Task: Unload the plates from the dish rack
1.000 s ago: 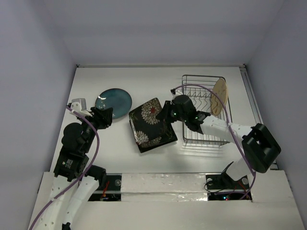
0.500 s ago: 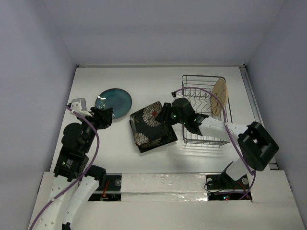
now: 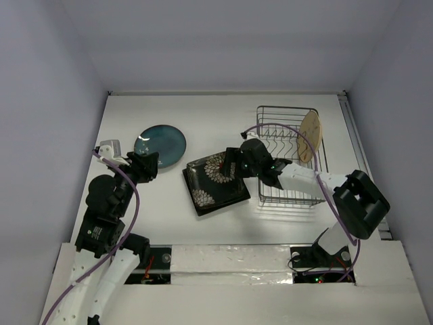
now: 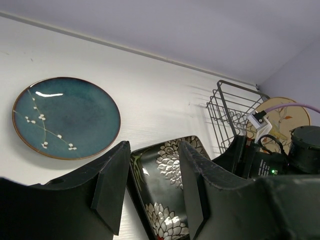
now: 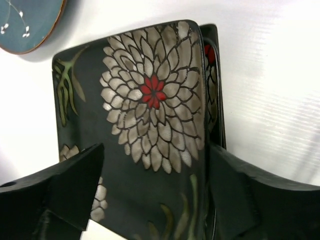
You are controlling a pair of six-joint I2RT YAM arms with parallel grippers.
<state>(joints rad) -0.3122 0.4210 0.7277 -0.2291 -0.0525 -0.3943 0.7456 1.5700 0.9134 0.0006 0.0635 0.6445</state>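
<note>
A black square plate with white flowers (image 3: 215,183) (image 5: 150,110) lies in the middle of the table on top of a second dark square plate whose edge (image 5: 214,100) shows beside it. My right gripper (image 3: 233,162) (image 5: 156,150) is open, its fingers astride the top plate's edge without pinching it. A round teal plate (image 3: 160,143) (image 4: 65,117) lies flat at the left. My left gripper (image 3: 147,166) (image 4: 154,147) hovers near it, open and holding nothing. A round tan plate (image 3: 310,135) (image 4: 287,112) stands upright in the wire dish rack (image 3: 287,108) (image 4: 225,107) at the right.
White walls close in the table at the back and on both sides. My right arm (image 3: 304,177) stretches across the near part of the rack, with a purple cable (image 3: 291,128) looping above it.
My right gripper has opened and let go of the flowered plate. The plate, held tilted a second ago, now lies flat. The left arm has not moved.
</note>
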